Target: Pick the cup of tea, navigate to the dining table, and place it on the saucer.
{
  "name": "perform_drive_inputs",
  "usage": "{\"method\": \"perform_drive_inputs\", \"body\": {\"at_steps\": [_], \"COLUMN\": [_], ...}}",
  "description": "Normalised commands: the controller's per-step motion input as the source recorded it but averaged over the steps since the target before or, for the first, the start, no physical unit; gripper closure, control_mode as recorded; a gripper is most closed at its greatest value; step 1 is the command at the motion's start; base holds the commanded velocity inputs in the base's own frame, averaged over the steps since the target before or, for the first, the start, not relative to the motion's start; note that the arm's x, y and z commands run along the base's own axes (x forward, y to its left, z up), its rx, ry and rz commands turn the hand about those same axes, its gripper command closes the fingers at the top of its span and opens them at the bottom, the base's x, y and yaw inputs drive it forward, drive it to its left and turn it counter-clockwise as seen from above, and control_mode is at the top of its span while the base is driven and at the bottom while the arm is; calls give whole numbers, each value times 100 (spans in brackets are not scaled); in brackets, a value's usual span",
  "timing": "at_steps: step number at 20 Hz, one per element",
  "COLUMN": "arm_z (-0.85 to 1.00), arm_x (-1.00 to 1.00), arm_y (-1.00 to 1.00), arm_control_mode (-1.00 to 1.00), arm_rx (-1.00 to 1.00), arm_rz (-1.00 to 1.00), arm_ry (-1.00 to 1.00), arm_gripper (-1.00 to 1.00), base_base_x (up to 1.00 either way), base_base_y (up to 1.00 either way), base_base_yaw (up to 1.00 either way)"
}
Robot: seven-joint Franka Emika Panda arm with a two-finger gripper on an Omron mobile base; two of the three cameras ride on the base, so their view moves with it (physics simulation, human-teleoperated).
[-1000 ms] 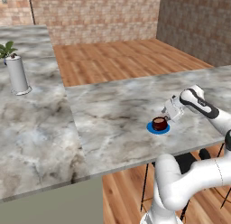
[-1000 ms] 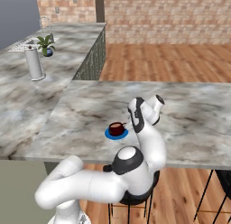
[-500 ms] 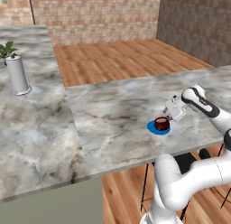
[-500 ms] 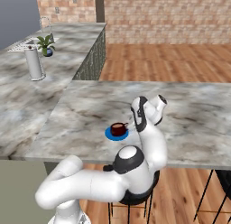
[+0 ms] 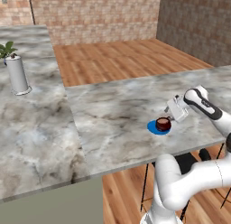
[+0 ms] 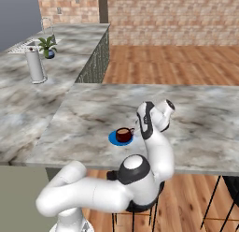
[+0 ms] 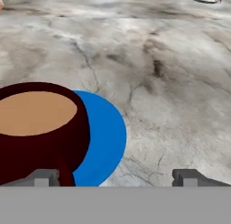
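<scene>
Maroon round cup of brownish tea (image 5: 163,124) sits upright on flat bright blue round saucer (image 5: 153,128), cup slightly off toward one side of the disc so a blue crescent shows past it; same pair in right base view, cup (image 6: 123,134) on saucer (image 6: 113,139), and close up in hand view, cup (image 7: 43,133) on saucer (image 7: 106,142). Saucer rests on long grey-white marbled dining table top (image 5: 113,110), near its front edge. White arm's two-finger gripper (image 5: 174,111) hangs just beside the cup, on the arm's side of it, fingers spread wide and released, only the cup's handle reaching just between them; in hand view the gripper (image 7: 117,177) has one dark fingertip (image 7: 43,177) in front of the cup wall and the other over bare marble, cup sits off to the side of the gap, not centred in it. Contact between fingertip and cup cannot be told. Tall white cylinder canister (image 5: 18,75) stands upright on the adjoining marble counter (image 5: 31,123), well apart from the cup, with a small green plant (image 5: 6,50) just behind it. Dark stools (image 5: 189,162) under the table edge. Wooden plank floor (image 5: 117,56) and brick wall (image 5: 90,15) beyond.
</scene>
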Motion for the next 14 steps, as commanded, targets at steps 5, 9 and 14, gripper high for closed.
{"method": "perform_drive_inputs", "body": {"at_steps": [5,9,14], "arm_z": [-23,-21,4], "arm_x": [0,0,0], "arm_y": [0,0,0], "arm_control_mode": [-100,-100,-100], "arm_rx": [0,0,0], "arm_rz": [0,0,0], "arm_ry": [-21,-23,-5], "arm_gripper": [-100,-100,-100], "base_base_x": [0,0,0], "base_base_y": [0,0,0], "base_base_yaw": [0,0,0]}}
